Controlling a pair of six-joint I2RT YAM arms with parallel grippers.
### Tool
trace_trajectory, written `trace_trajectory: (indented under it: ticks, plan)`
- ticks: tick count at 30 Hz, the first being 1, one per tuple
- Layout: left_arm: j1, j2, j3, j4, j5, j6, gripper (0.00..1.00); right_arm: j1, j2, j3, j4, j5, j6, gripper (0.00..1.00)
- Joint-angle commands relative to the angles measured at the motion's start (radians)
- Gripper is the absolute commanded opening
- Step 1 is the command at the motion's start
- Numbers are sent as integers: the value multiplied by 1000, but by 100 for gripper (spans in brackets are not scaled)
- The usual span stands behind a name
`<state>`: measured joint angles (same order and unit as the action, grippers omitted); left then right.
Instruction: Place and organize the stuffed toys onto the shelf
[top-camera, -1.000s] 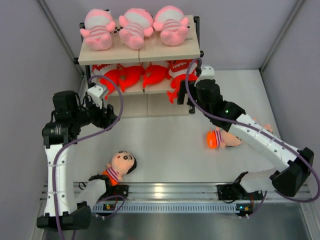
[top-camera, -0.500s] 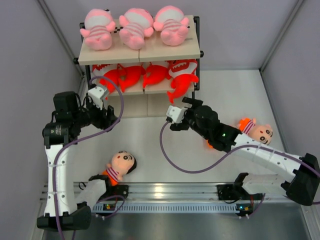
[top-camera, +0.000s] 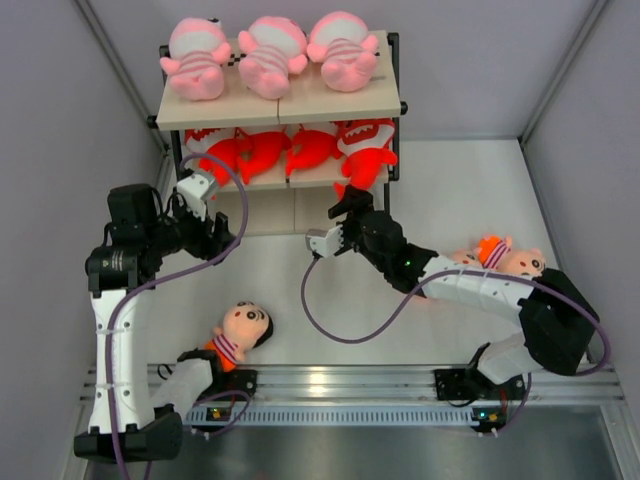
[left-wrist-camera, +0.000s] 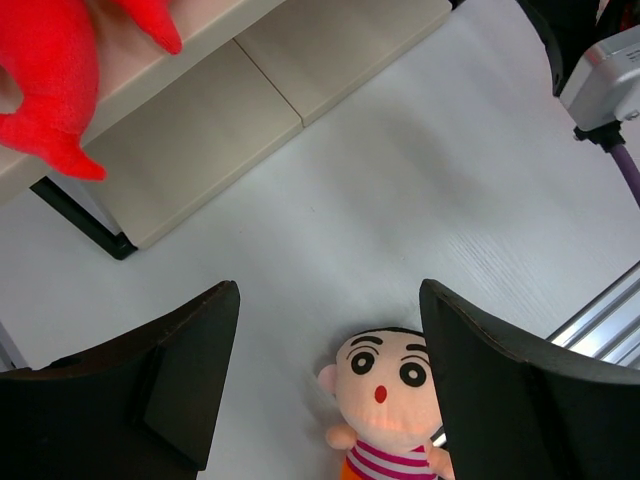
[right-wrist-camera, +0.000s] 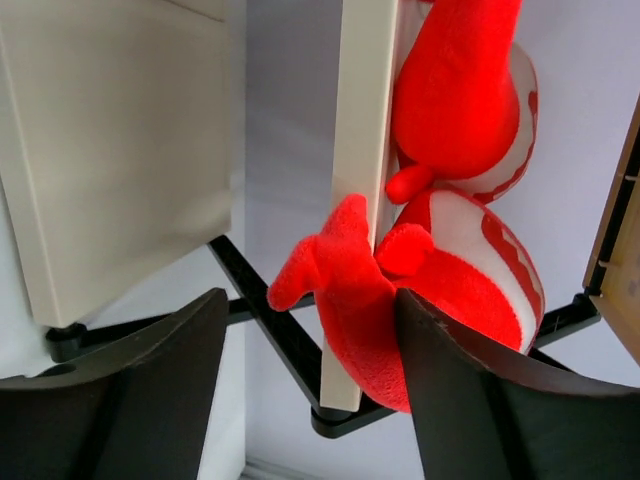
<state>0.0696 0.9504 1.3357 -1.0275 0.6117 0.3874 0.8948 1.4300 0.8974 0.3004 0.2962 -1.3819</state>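
The shelf (top-camera: 300, 105) stands at the back, with three pink striped babies (top-camera: 272, 57) on its top board and several red sharks (top-camera: 300, 148) on the middle board. The rightmost shark (top-camera: 365, 160) hangs its tail over the board's front edge. My right gripper (top-camera: 350, 208) is open just in front of that tail (right-wrist-camera: 340, 290), which lies between the fingers. One boy doll (top-camera: 240, 335) lies near the left arm's base. Another boy doll (top-camera: 512, 258) lies partly behind the right arm. My left gripper (top-camera: 215, 238) hangs open and empty, high above the first boy (left-wrist-camera: 385, 385).
The bottom board (left-wrist-camera: 250, 90) of the shelf is bare. The shelf's black frame leg (right-wrist-camera: 270, 320) crosses between my right fingers. Purple cables (top-camera: 340, 325) loop from both wrists. A metal rail (top-camera: 350, 380) runs along the near edge. Grey walls close in on both sides.
My right arm has drawn back from the shelf's right end and swung left, low in front of the shelf, its jaws narrowing a little. The left arm has not moved.
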Motion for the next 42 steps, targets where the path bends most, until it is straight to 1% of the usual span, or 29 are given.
trace_trajectory:
  ticks: [1, 2, 4, 5, 7, 8, 9, 12, 15, 17, 18, 22, 24, 26, 32, 42]
  plan:
    - [1, -19, -7, -8, 2, 16, 78, -34, 17, 51, 114, 34, -78, 66]
    - [1, -19, -7, -8, 2, 19, 78, -37, 20, 51, 112, 35, -81, 56]
    - [1, -19, -9, -8, 3, 21, 79, -40, 27, 55, 108, 38, -86, 47]
    - [-1, -19, -7, -8, 2, 22, 78, -42, 29, 69, 73, 43, -86, 37]
    - [1, -19, -6, -8, 2, 22, 78, -42, 29, 89, 39, 41, -59, 27]
    - [1, -19, -6, -9, 2, 21, 78, -43, 27, 106, 20, 40, -48, 8]
    - [-1, -19, -6, -9, 2, 21, 78, -43, 26, 109, 25, 38, -31, 1]
    - [1, -21, -7, -9, 0, 22, 78, -53, 7, 106, 48, 20, -31, 0]
    - [1, -21, -7, -11, -1, 24, 78, -63, -11, 109, 28, -12, -48, 0]
    - [1, -21, -9, -11, 0, 25, 78, -76, -19, 120, -13, -47, -86, 0]
    - [1, -21, -9, -13, 2, 25, 78, -80, -17, 124, -48, -55, -139, 0]
    - [1, -21, -7, -11, -1, 27, 78, -96, 4, 187, -121, -78, -195, 0]
    - [-1, -21, -7, -11, 0, 25, 78, -97, 12, 205, -144, -69, -238, 0]
    - [-1, -21, -7, -11, -1, 27, 78, -94, 10, 207, -132, -78, -264, 0]
    - [1, -19, -7, -13, -3, 28, 78, -99, 20, 273, -184, -112, -259, 0]
    - [-1, -19, -3, -16, -10, 30, 78, -140, 95, 365, -241, -175, -258, 0]
